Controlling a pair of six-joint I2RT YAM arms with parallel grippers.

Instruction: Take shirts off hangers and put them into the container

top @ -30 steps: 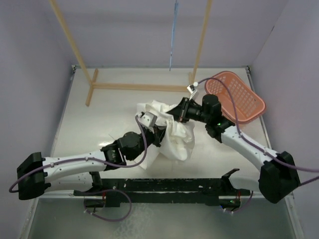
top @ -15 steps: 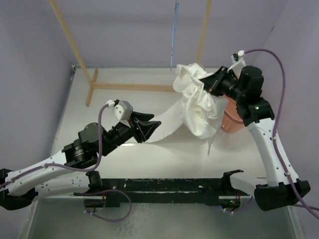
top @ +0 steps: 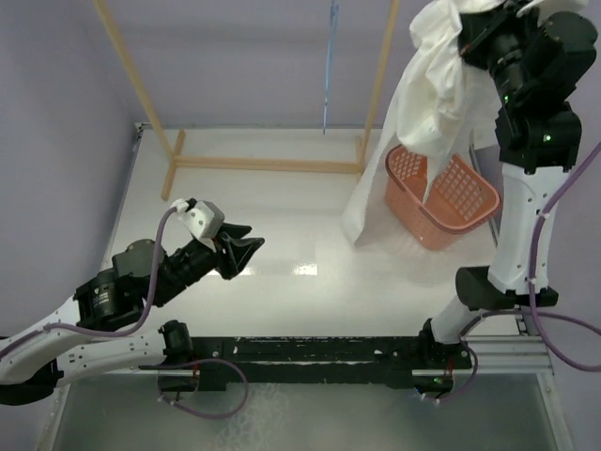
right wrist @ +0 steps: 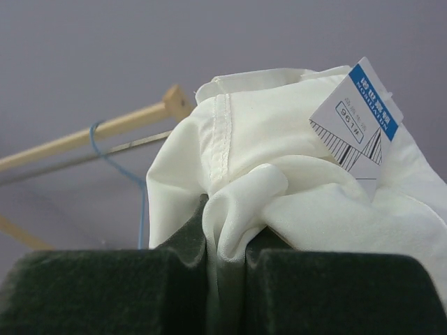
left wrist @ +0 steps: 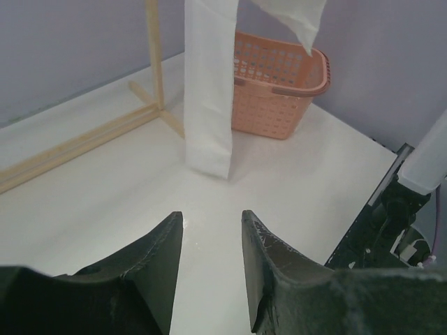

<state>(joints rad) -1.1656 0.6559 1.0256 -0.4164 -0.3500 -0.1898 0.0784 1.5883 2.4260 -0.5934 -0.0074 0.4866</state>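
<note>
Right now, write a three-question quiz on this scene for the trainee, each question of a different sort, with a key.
1. True or false: the left end effector is open and empty.
2. Fill in: the blue hanger hangs from the wooden ____.
3. The right end effector grips: A the shirt, B the hanger, C nothing.
Key: 1 true; 2 rack; 3 A.
</note>
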